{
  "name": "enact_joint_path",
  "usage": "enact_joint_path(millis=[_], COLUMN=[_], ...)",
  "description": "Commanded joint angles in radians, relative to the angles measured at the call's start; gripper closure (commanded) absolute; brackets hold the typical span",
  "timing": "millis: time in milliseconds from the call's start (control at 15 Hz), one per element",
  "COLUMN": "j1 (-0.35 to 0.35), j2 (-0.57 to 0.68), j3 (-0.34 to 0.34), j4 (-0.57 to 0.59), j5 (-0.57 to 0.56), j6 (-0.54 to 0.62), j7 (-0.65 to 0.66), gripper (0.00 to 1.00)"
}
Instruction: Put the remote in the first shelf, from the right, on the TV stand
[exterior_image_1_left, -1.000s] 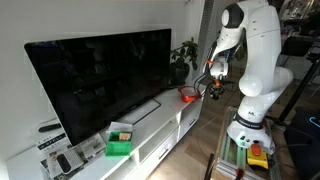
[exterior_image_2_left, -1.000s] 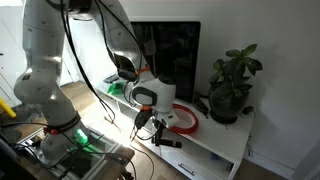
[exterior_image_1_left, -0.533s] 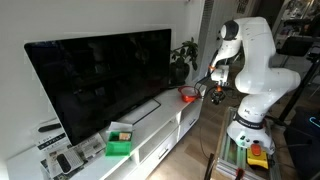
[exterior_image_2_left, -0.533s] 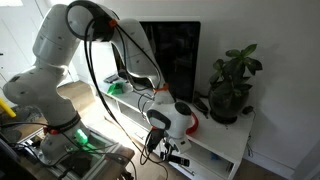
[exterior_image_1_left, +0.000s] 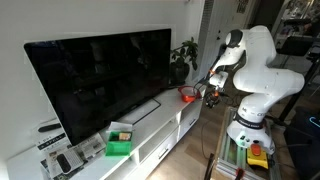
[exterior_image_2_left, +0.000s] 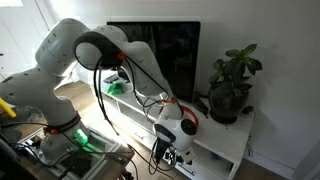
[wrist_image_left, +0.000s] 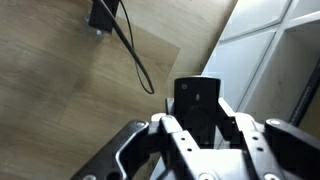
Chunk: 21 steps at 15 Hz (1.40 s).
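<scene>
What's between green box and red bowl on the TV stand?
Exterior view: between the green box and red bowl, only the TV's dark foot on the TV stand, top otherwise bare.

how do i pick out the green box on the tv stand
Find the big black TV on the long white TV stand. In front of it, toward the end away from the potted plant, sits the green box. It alone is bright green; its neighbours are black and white.

Black remote (wrist_image_left: 197, 100) flat between jaws, near glossy white TV stand (exterior_image_1_left: 165, 128).
</scene>
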<state>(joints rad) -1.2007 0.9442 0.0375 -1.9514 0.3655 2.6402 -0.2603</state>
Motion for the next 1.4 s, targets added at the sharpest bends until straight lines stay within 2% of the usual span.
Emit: enact_joint_path(millis=[0, 133, 200, 333, 400, 467, 800, 1133, 1333], j1=[-0.011, -0.015, -0.015, -0.026, -0.062, -0.069, -0.208, -0.334, -0.367], j2=[0.011, 0.016, 0.016, 0.065, 0.083, 0.106, 0.204, 0.288, 0.320], j3=[0.007, 0.010, 0.011, 0.021, 0.052, 0.059, 0.185, 0.302, 0.342], j4=[0.013, 0.022, 0.024, 0.050, 0.060, 0.061, 0.086, 0.128, 0.156], j5=[-0.007, -0.006, -0.006, -0.010, 0.002, 0.000, -0.009, -0.038, -0.052], j6=[-0.002, -0.002, -0.002, 0.040, 0.027, 0.069, 0.144, 0.159, 0.136], j7=[-0.001, -0.004, -0.004, -0.034, -0.068, -0.087, -0.193, -0.256, -0.251], gripper=[0.58, 0.58, 0.83, 0.83, 0.83, 0.83, 0.83, 0.83, 0.83])
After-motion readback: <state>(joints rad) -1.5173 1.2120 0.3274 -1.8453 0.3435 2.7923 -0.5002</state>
